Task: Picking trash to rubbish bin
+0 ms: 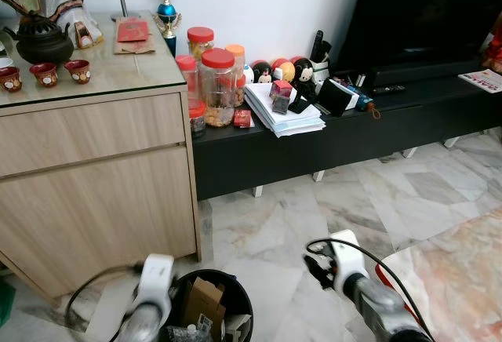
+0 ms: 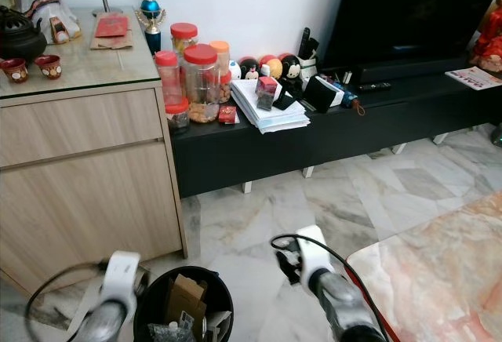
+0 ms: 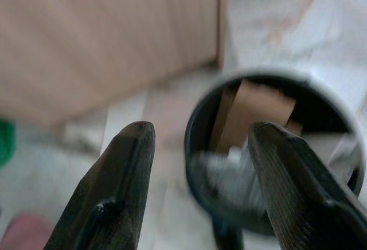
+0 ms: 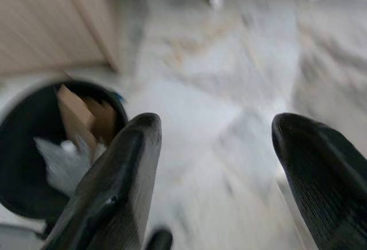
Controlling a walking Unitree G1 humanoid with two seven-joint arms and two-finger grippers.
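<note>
A round black rubbish bin (image 1: 229, 281) stands on the marble floor at the bottom of the left eye view, just in front of the wooden cabinet. A brown cardboard piece (image 1: 202, 299) and crumpled clear plastic (image 3: 229, 175) lie inside it. My left arm (image 1: 153, 279) hangs at the bin's left side. In the left wrist view my left gripper (image 3: 203, 132) is open over the bin's rim (image 3: 269, 73), with nothing between its fingers. My right arm (image 1: 345, 263) is to the right of the bin. My right gripper (image 4: 221, 124) is open and empty above bare floor, with the bin (image 4: 23, 135) off to one side.
A wooden cabinet (image 1: 94, 193) with a glass top holding a teapot and cups stands at the left. A low black TV bench (image 1: 314, 146) along the wall carries red-lidded jars (image 1: 217, 83), papers and small items. A marble table corner (image 1: 463, 279) juts in at lower right.
</note>
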